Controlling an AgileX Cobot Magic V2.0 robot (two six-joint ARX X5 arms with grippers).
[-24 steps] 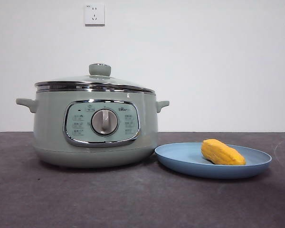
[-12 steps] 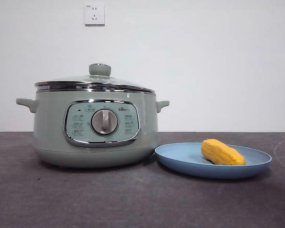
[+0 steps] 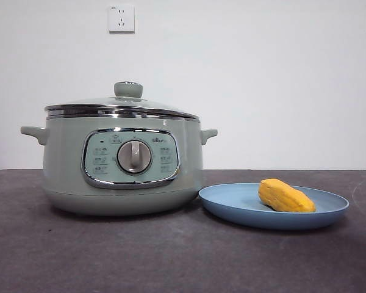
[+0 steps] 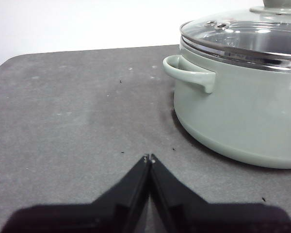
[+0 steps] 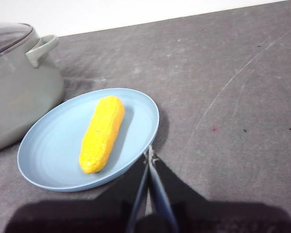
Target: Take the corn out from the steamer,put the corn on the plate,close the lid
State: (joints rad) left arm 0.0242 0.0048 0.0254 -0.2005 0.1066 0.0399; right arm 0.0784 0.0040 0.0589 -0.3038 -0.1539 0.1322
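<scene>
The sage-green steamer (image 3: 122,165) stands at the left of the dark table with its glass lid (image 3: 122,107) seated on it, knob up. The light-blue plate (image 3: 232,204) lies to its right with the yellow corn (image 3: 285,196) lying on it. In the right wrist view the corn (image 5: 102,132) lies across the plate (image 5: 53,145), and my right gripper (image 5: 149,156) is shut and empty just beside the plate's rim. My left gripper (image 4: 149,158) is shut and empty over bare table, apart from the steamer (image 4: 242,116) and its lid (image 4: 242,36). Neither arm shows in the front view.
The dark grey table (image 3: 140,256) runs back to a white wall with a socket (image 3: 121,18). The steamer's side handle (image 4: 189,73) sticks out toward my left gripper's side.
</scene>
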